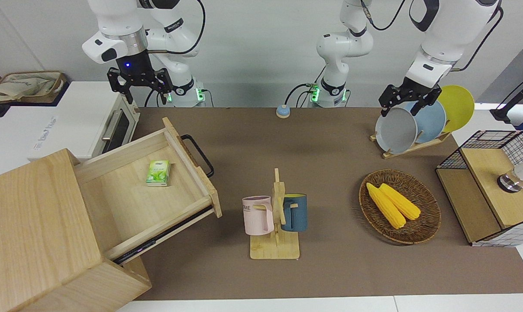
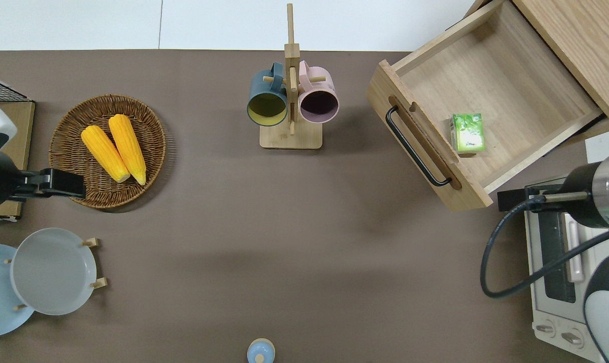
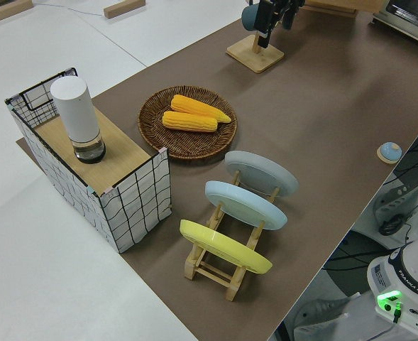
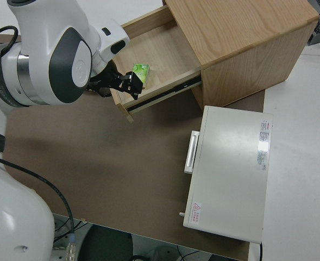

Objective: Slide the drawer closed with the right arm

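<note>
The drawer [image 1: 127,203] stands pulled far out of the pale wooden cabinet [image 1: 32,221] at the right arm's end of the table. Its black loop handle [image 2: 415,148] faces the table's middle. A small green box [image 2: 467,132] lies on the drawer's floor. My right gripper [image 1: 139,84] hangs open and empty, apart from the drawer. In the overhead view the right gripper [image 2: 511,199] is over the gap between the drawer's front corner and the toaster oven [image 2: 561,272]. In the right side view the right gripper [image 4: 124,84] shows by the drawer's front panel. My left arm is parked, its gripper [image 1: 406,102] open.
A mug rack [image 1: 275,216] with two mugs stands mid-table, close to the drawer's front. Toward the left arm's end are a wicker basket [image 1: 399,207] with corn, a plate rack [image 1: 411,125] and a wire-grid box [image 1: 489,190]. A blue bell [image 1: 283,111] sits near the robots.
</note>
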You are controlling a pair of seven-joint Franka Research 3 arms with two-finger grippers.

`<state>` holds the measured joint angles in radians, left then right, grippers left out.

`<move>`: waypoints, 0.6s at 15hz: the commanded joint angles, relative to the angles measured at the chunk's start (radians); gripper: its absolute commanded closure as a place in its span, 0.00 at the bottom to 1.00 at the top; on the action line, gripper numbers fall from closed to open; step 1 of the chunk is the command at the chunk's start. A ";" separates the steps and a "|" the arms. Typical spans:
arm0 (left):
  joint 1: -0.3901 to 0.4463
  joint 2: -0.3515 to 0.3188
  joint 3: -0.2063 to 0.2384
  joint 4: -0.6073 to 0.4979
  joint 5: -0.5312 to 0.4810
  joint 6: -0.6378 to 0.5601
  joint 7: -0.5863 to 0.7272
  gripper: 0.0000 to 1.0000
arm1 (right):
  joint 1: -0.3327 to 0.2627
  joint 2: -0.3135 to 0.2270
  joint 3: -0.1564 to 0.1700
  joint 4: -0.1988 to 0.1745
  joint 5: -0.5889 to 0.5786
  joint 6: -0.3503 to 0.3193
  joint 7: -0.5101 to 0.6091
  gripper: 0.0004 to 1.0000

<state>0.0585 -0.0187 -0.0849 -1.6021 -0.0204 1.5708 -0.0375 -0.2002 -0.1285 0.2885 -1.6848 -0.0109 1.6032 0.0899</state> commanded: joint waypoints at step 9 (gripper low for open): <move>-0.005 -0.009 0.004 0.001 0.013 -0.005 0.007 0.00 | -0.002 -0.002 0.008 0.022 0.048 -0.065 0.068 0.92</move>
<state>0.0585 -0.0188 -0.0849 -1.6021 -0.0204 1.5708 -0.0375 -0.2002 -0.1286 0.2911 -1.6749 0.0044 1.5640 0.1159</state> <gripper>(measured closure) 0.004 0.471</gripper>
